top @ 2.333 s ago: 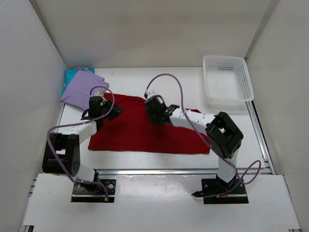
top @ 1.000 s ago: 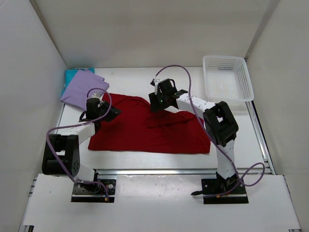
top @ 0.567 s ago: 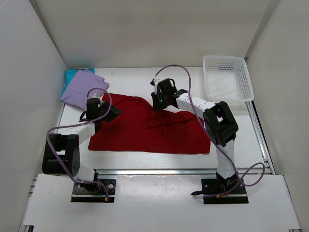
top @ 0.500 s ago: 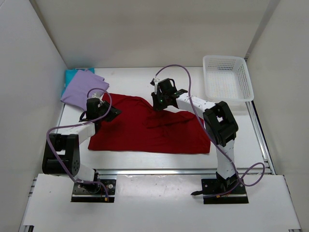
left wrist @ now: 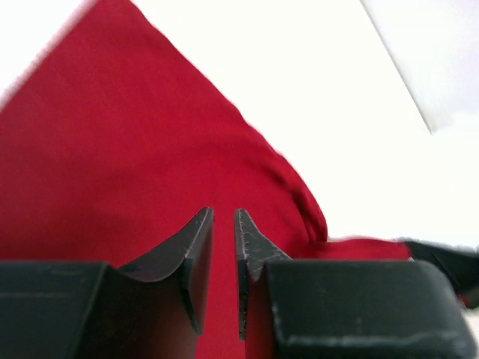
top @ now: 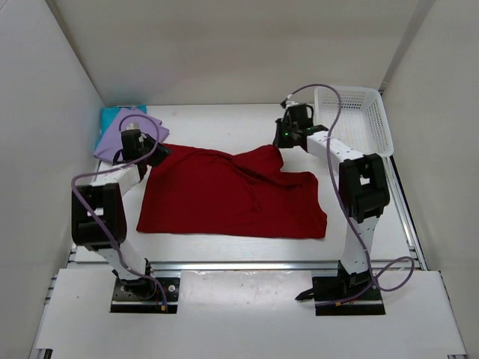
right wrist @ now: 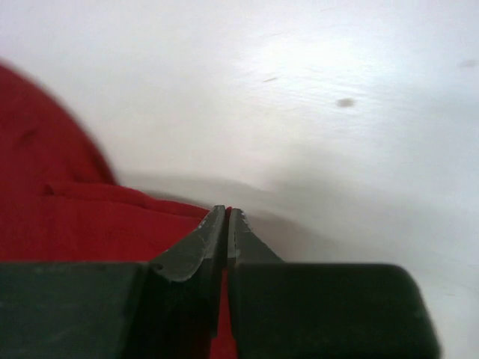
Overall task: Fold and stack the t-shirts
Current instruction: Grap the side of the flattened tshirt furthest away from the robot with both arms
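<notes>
The red t-shirt [top: 224, 198] lies spread across the middle of the table. Its back edge is drawn up into a peak toward the back right. There my right gripper [top: 283, 142] is shut on the cloth, and in the right wrist view a thin red strip shows between the closed fingers of the gripper [right wrist: 226, 209]. My left gripper [top: 148, 152] sits at the shirt's back left corner. Its jaws [left wrist: 223, 213] stand narrowly apart with nothing between them. The lavender t-shirt [top: 118, 137] lies folded at the back left on the teal t-shirt [top: 108, 117].
A white lattice basket [top: 352, 120] stands at the back right, just beyond the right gripper. White walls close in the table on the left, back and right. The arm bases sit at the near edge.
My right gripper closed on the red shirt's back edge and carried it toward the back right, lifting a peak. The left gripper moved back and left.
</notes>
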